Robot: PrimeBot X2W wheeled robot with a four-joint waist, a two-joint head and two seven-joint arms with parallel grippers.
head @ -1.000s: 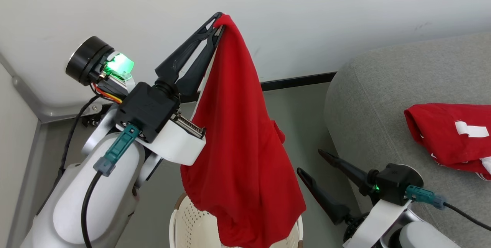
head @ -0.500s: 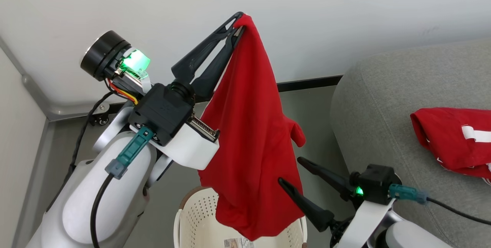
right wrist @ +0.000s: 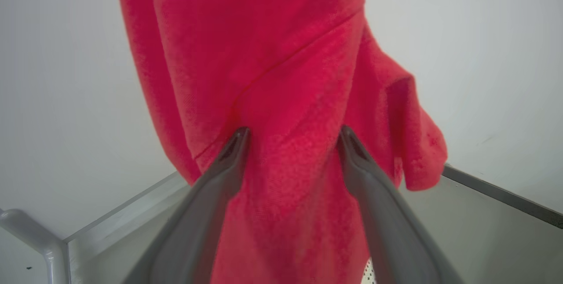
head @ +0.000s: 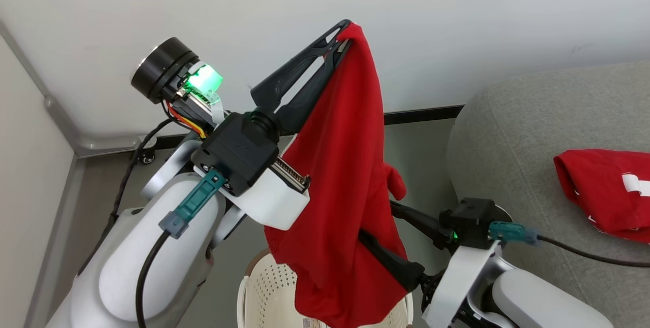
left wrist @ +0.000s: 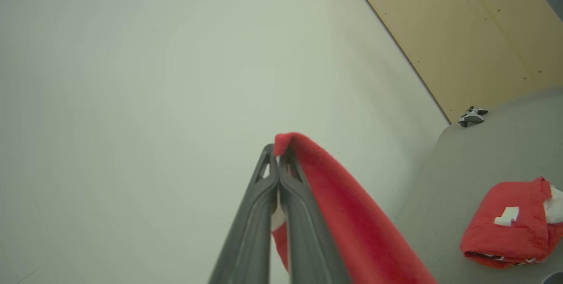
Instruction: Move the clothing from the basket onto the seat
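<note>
brightly, evenly lit in soft white light; no hard shadows or glare on the pale wall [head: 457,13]. sharp in the head view, save for a blooming green glow [head: 204,77]. softer in the right wrist view, with slight blur on the red clothing [right wrist: 281,77] and fuzz along the fingers [right wrist: 206,196]. faintly greenish and bowed at the edges in the left wrist view.

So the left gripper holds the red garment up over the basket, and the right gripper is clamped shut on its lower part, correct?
No: the right gripper is open, jaws wide apart at the red garment, as the right wrist view shows. The left gripper does hold it above the basket.
</note>
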